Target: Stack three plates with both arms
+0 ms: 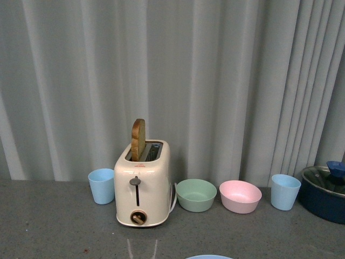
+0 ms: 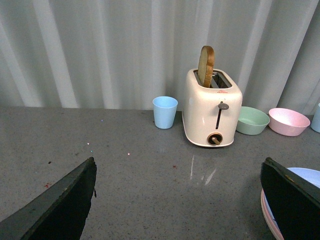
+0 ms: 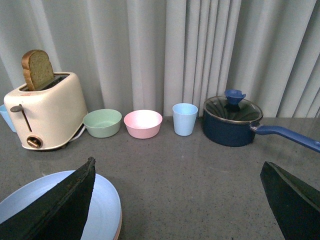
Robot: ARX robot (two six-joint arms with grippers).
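Light blue plate sits atop a pink plate on the grey table, in front of the toaster. Your L gripper & R gripper both gape wide, holding nothing.
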